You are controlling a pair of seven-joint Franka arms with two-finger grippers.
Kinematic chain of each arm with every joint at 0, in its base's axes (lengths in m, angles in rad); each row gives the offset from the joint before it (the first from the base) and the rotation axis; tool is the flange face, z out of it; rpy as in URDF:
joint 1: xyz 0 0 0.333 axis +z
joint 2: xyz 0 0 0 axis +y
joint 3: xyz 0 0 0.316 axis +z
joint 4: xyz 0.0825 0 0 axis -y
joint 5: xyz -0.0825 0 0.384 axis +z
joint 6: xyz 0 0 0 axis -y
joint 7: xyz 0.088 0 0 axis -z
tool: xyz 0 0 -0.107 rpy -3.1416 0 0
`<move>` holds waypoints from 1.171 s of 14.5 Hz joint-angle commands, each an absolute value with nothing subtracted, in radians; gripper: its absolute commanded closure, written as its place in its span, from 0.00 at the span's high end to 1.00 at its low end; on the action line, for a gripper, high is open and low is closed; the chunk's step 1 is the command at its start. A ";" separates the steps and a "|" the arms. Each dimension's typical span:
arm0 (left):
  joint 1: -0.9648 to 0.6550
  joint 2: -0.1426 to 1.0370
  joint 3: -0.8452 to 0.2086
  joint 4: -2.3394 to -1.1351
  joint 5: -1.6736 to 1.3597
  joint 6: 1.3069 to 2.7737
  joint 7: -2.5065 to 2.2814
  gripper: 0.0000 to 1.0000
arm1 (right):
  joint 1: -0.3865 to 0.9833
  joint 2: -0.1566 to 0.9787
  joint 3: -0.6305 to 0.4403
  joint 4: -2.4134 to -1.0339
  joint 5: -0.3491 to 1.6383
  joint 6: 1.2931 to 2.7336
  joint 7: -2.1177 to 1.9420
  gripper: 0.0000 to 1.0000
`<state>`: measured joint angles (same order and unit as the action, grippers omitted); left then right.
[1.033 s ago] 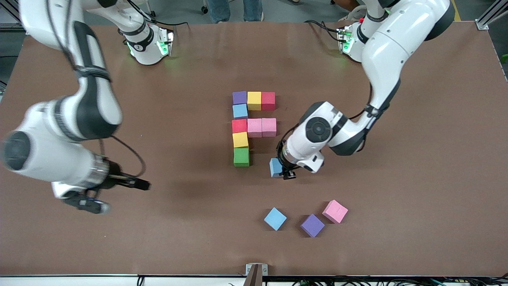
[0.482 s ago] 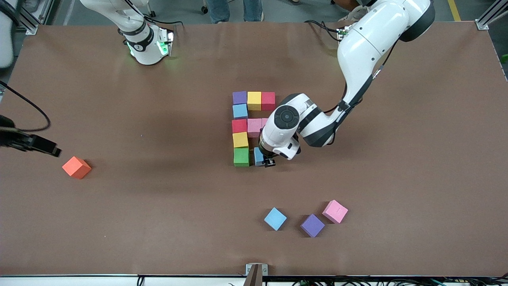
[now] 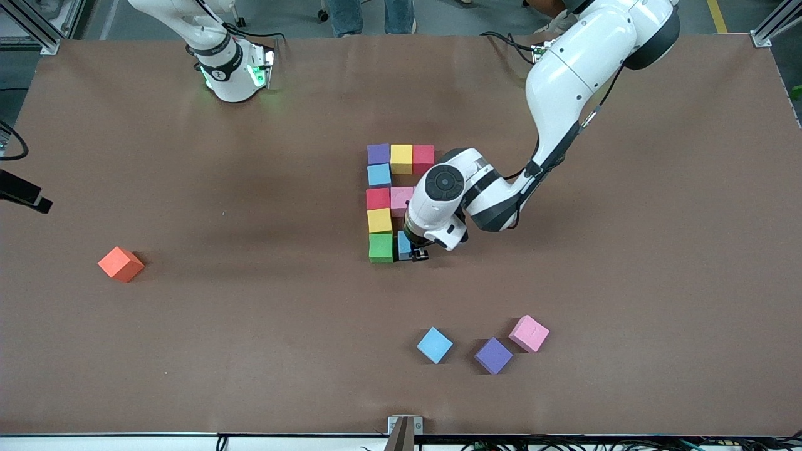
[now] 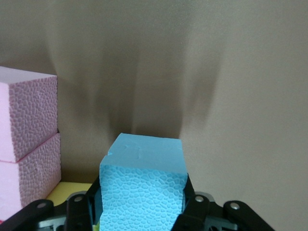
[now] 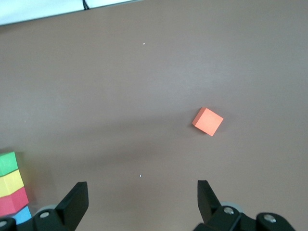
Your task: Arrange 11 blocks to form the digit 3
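Observation:
The partial digit 3 stands mid-table: purple point(image 3: 378, 153), yellow point(image 3: 401, 158) and red point(image 3: 423, 158) cubes in a bar, then a light blue cube point(image 3: 379, 175). Nearer come a red cube point(image 3: 378, 198) with a pink one point(image 3: 401, 200) beside it, then yellow point(image 3: 379, 220) and green point(image 3: 381, 247) cubes. The left arm hides what lies beside the pink cube. My left gripper point(image 3: 413, 252) is shut on a light blue block point(image 4: 143, 187), held low right beside the green cube. My right gripper point(image 5: 142, 202) is open and empty over bare table at the right arm's end.
Three loose cubes lie nearer the front camera: light blue point(image 3: 434, 345), purple point(image 3: 493, 355) and pink point(image 3: 529, 333). An orange cube point(image 3: 121, 264) lies alone toward the right arm's end; it also shows in the right wrist view point(image 5: 208, 121).
My left gripper carried the light blue block toward the green cube and now holds it beside it. My right arm swung off toward its end of the table, uncovering the orange cube.

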<state>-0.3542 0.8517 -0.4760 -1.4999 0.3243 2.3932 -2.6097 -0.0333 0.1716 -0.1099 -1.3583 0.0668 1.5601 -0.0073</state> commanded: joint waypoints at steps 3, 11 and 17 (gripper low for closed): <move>-0.368 0.868 -0.463 -1.486 0.377 2.404 -2.603 0.22 | 0.012 0.098 -0.092 -1.486 0.009 1.620 -0.008 1.00; -0.390 0.882 -0.463 -1.480 0.411 2.405 -2.591 0.22 | 0.005 0.072 -0.100 -1.491 0.020 1.608 -0.006 1.00; -0.388 0.882 -0.463 -1.479 0.410 2.437 -2.592 0.22 | 0.018 0.081 -0.094 -1.477 0.020 1.623 -0.009 1.00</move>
<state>-0.3742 0.8666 -0.4756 -1.4986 0.3988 2.4166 -2.5939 0.0165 0.0894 -0.0990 -1.4797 0.0252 1.6209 -0.0076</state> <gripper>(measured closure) 0.775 0.000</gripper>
